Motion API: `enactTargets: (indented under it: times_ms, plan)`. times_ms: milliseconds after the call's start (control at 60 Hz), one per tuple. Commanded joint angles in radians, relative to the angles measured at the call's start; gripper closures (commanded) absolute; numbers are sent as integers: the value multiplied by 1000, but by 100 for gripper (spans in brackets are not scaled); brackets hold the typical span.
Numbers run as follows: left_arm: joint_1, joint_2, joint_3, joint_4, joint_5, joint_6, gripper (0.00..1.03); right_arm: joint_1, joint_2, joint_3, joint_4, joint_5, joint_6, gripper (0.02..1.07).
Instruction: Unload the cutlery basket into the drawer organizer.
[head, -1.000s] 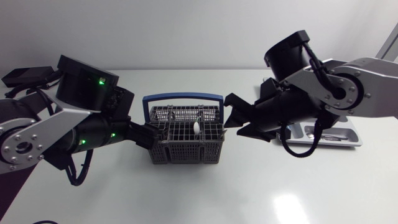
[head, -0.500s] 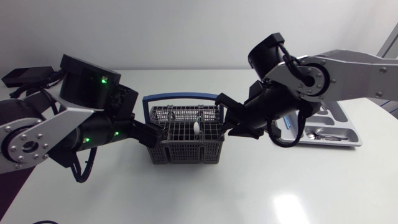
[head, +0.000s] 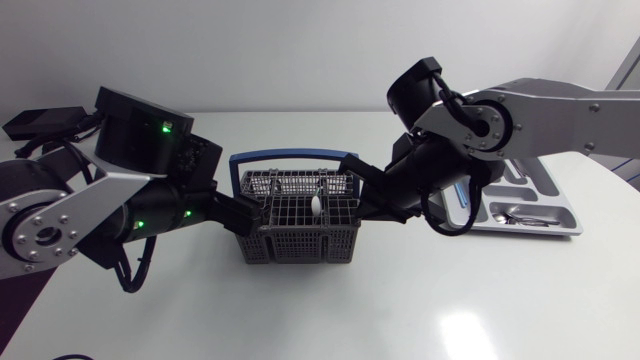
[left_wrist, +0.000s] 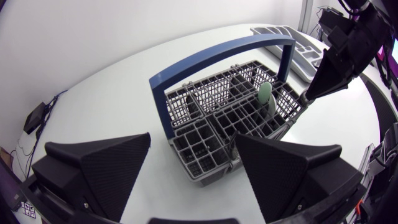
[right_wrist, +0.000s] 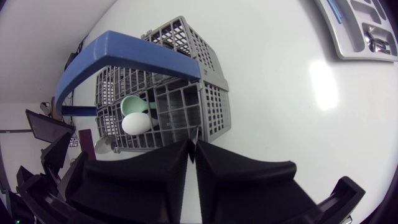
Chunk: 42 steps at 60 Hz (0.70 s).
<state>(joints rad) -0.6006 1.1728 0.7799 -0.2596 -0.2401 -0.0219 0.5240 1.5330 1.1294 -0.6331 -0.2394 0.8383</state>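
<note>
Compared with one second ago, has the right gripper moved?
Yes. The right gripper has moved left, away from the tray and up to the right edge of the basket.

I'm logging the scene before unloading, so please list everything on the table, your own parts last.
Grey mesh cutlery basket with a blue arched handle: one, grey and blue, mid-table.
White spoon: one, white, standing in the basket.
Pale green spoon: one, green, next to the white spoon in the basket.
Grey moulded drawer organizer: one, grey, on the table's right side, partly behind the right arm.
Metal cutlery: count unclear, silver, lying in the organizer.
White table: one, white, under everything.
Left pincer: one, black, open, at the basket's left wall.
Right pincer: one, black, shut, at the basket's right rim.
</note>
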Motion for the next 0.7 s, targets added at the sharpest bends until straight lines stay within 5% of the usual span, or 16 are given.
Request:
enactTargets:
  times_ms: [0,683]
  plan:
    - [-8,4,-21,16,7,22,7,11,18,26,-23,0,31,101]
    - [-11,-4,-53,45,7,36,7,24,-70,84,-99,-41,22,101]
